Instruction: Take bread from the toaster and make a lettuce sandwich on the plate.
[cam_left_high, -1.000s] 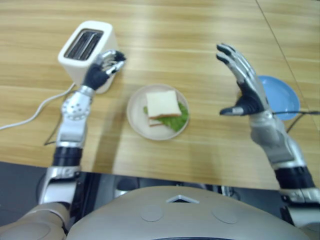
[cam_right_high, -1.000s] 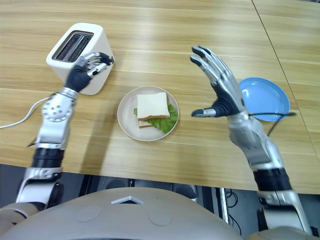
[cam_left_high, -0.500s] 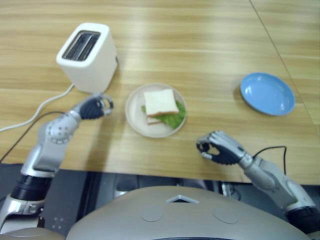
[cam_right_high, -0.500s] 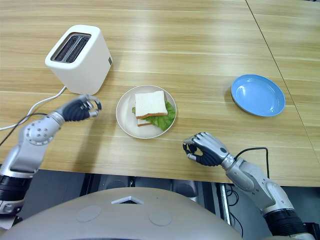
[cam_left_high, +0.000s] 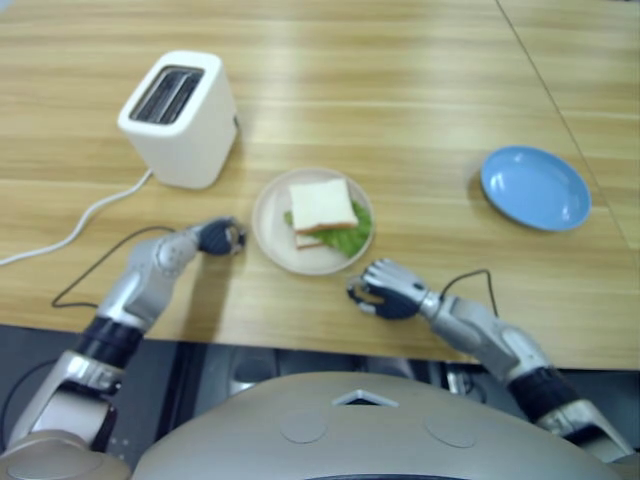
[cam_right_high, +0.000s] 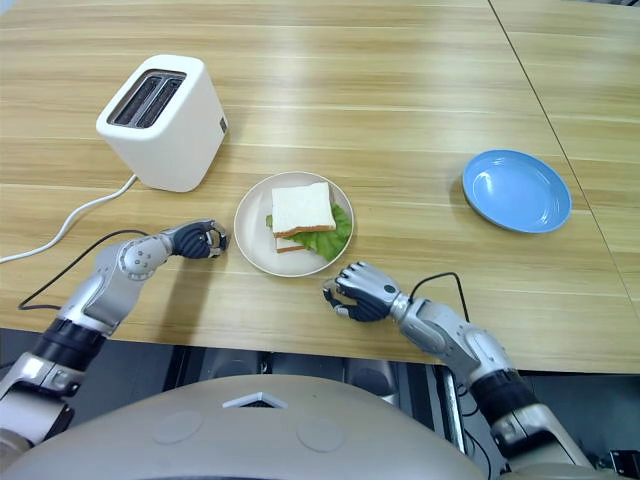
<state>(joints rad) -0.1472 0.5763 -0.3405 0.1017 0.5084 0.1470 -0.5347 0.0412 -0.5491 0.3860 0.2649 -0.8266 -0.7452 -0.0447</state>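
The lower slice of bread (cam_right_high: 286, 247) is hiding almost wholly under the top slice (cam_right_high: 303, 208), showing just a pale edge at the near left. The lettuce (cam_right_high: 337, 234) is peeping out along the left, right and near sides of the sandwich, which is sitting on the round cream plate (cam_right_high: 250, 228) near the front middle of the table. The toaster (cam_right_high: 165, 135) is standing upright to the far left of the plate, its slots (cam_right_high: 147, 97) showing dark so that their contents are hard to make out. Its white cord (cam_right_high: 55, 232) is trailing off the left edge of view. The wooden table (cam_right_high: 380, 90) is spreading across the scene, meeting a second tabletop (cam_right_high: 590, 80) along a seam at the right, and a blue plate (cam_right_high: 516, 190) is lying well apart to the right. A thin black cable (cam_right_high: 90, 244) is looping beside the left forearm and another (cam_right_high: 440, 276) beside the right. The left hand (cam_right_high: 198, 240) is resting low on the table just left of the plate, curled shut and grasping nothing. The right hand (cam_right_high: 358, 293) is lying just in front of the plate's near right rim, likewise clenched around nothing.
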